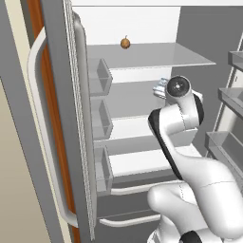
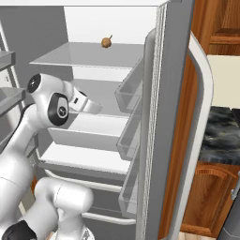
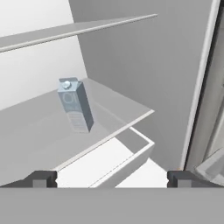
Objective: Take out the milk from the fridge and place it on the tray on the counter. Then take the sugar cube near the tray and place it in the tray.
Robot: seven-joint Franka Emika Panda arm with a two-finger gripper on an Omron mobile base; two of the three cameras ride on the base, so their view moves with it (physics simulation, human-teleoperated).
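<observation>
Milk (image 3: pixel 75 105) upright on fridge shelf (image 3: pixel 114 110)

We see open shelf around the milk (image 3: pixel 75 105), nothing beside it, and our claw (image 3: pixel 111 178) spread wide, well short of it. The shelf above (image 3: pixel 78 29) caps the headroom, and the fridge (image 3: pixel 144 65) side wall closes one flank.

The milk (image 1: pixel 160 88) — mostly hidden behind the arm's wrist.
</observation>
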